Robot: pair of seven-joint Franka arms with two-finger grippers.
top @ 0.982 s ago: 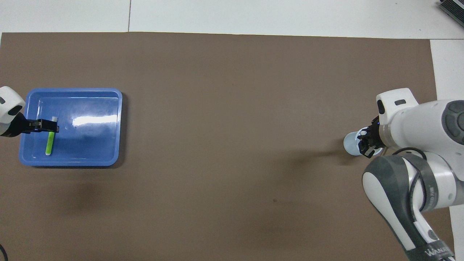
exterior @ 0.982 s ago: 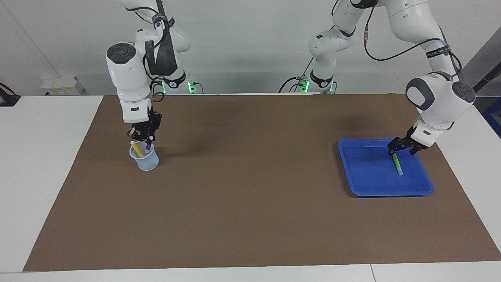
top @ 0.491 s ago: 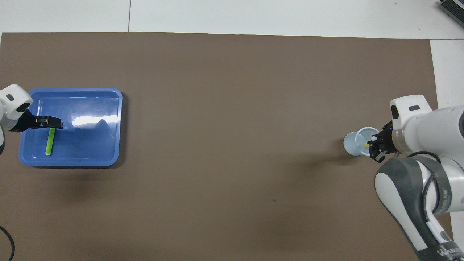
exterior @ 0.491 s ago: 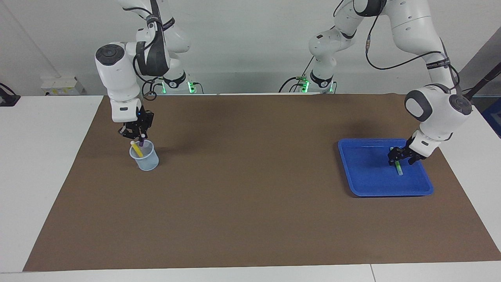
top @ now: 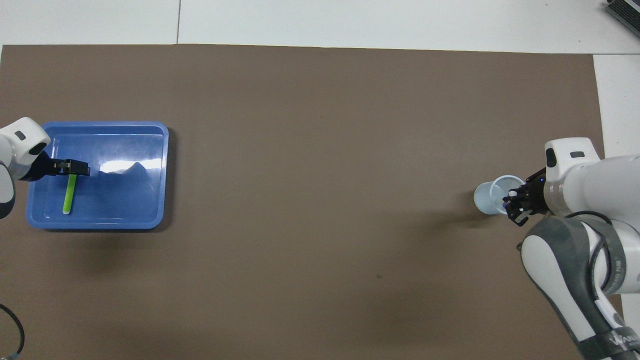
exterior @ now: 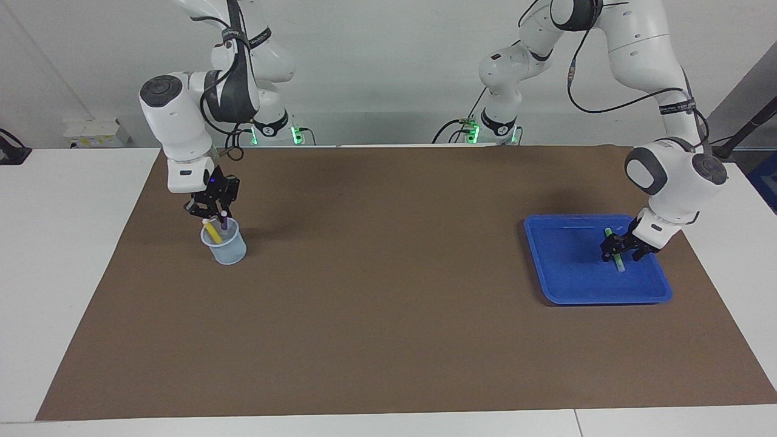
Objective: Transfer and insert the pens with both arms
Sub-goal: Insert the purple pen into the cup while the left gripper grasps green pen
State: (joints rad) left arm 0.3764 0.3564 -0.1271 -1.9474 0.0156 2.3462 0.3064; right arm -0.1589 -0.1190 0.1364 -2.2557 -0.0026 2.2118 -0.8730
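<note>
1. Brown mat [exterior: 388, 303] spread under the blue tray [exterior: 598, 299] and over most of the table.
2. Left arm [exterior: 674, 176] bent down over the tray; right arm [exterior: 176, 121] well apart from the tray, at the right arm's end of the mat.
3. Tray flat on the mat at the left arm's end.
4. Pale translucent cup [exterior: 227, 249] upright on the mat, well apart from the tray, about as near to the robots as the tray.
5. Left gripper [exterior: 620, 255] low inside the tray, released, fingers astride the green pen [top: 68, 197].
6. Right gripper [exterior: 209, 212] clenched, just over the cup's rim; cannot tell whether touching a pen.
7. Green pen flat on the tray floor; yellow pen [exterior: 212, 231] and purple pen [exterior: 224, 223] leaning in the cup, well apart from the tray.
</note>
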